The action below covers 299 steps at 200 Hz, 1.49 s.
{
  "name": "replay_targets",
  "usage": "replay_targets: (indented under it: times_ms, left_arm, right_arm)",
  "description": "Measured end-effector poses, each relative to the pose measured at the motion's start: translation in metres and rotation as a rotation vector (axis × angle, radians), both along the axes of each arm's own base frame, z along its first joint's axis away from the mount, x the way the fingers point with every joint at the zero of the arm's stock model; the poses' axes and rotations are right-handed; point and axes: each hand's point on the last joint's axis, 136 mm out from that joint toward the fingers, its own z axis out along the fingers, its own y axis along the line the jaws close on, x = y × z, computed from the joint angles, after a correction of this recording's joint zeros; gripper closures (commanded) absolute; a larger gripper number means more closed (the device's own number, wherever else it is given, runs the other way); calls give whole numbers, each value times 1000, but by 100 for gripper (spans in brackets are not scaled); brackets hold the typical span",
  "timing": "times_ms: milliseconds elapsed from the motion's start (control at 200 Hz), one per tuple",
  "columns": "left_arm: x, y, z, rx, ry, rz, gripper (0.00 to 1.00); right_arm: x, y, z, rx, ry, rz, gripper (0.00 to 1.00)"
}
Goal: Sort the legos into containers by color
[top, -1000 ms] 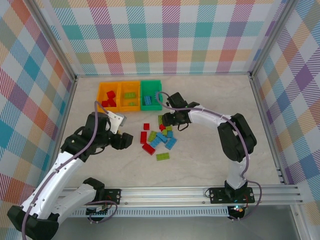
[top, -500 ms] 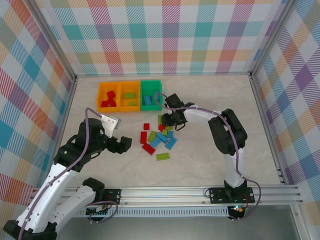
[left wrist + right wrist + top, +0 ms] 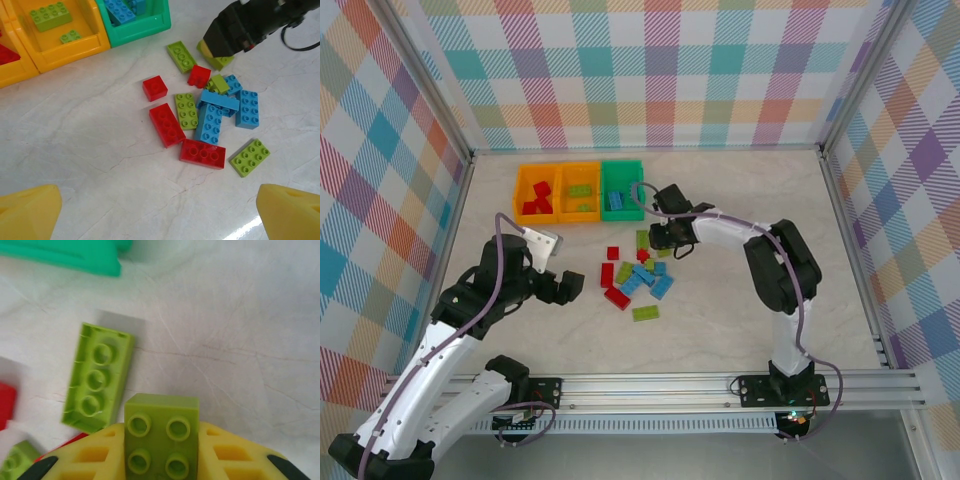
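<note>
Loose legos in red, lime green and light blue lie in a pile (image 3: 635, 278) at mid-table, among them a red brick (image 3: 202, 152) and a blue one (image 3: 210, 122). At the pile's far edge my right gripper (image 3: 658, 238) is shut on a lime green brick (image 3: 161, 440), its yellow pads (image 3: 225, 452) pressed to both sides. Another green brick (image 3: 97, 377) lies upside down just beside it. My left gripper (image 3: 565, 287) hangs open left of the pile, fingertips (image 3: 30, 212) wide apart over bare table. Three containers stand at the back: two orange (image 3: 519, 190) (image 3: 580, 166), one green (image 3: 622, 163).
The left orange bin holds red bricks, the middle one (image 3: 70, 52) green bricks, the green bin (image 3: 140, 30) blue bricks. Metal rails and checkered walls bound the table. Bare marble lies to the right of the pile and along the near edge.
My right gripper has closed onto the lime green brick at the pile's far edge. My left gripper has opened wide and drawn slightly back toward the near side.
</note>
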Motion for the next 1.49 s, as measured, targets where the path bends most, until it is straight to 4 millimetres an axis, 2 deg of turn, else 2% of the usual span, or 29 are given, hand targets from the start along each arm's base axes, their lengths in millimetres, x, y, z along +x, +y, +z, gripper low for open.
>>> replay_targets:
  times_ms: [110, 185, 335, 410, 460, 525, 620, 740, 875, 925, 995, 1085, 1320, 1390, 1495]
  left_arm:
    - [2, 3, 0, 10, -9, 15, 0]
    - [3, 6, 1, 20, -18, 30, 0]
    - [7, 19, 4, 50, -47, 99, 0]
    - [10, 30, 6, 73, -69, 158, 0]
    - [11, 36, 8, 84, -84, 194, 0]
    - [12, 45, 11, 95, -109, 236, 0]
    - [10, 53, 12, 103, -132, 274, 0]
    - [11, 58, 15, 108, -155, 301, 0]
    - [13, 60, 17, 110, -165, 313, 0]
    - [13, 60, 17, 110, -166, 313, 0]
    - [13, 60, 17, 113, -167, 316, 0]
    - [13, 61, 17, 116, -168, 321, 0]
    - [13, 63, 17, 121, -170, 327, 0]
    - [14, 63, 17, 122, -169, 328, 0]
    - [14, 64, 17, 128, -171, 334, 0]
  right_arm:
    - [4, 7, 41, 49, -93, 21, 74]
    - [4, 22, 74, 103, -166, 54, 75]
    - [5, 78, 135, 273, -296, 157, 77]
    - [12, 108, 164, 363, -360, 199, 77]
    - [21, 125, 177, 416, -403, 214, 77]
    - [36, 142, 185, 465, -445, 216, 77]
    - [60, 161, 175, 493, -463, 211, 77]
    - [85, 189, 145, 502, -443, 230, 76]
    - [103, 207, 111, 459, -420, 251, 75]
    - [107, 212, 102, 439, -414, 259, 69]
    - [111, 217, 93, 409, -402, 269, 46]
    - [110, 219, 86, 369, -390, 284, 42]
    - [100, 214, 79, 315, -362, 310, 45]
    - [90, 205, 74, 292, -333, 317, 45]
    - [67, 186, 79, 278, -294, 325, 45]
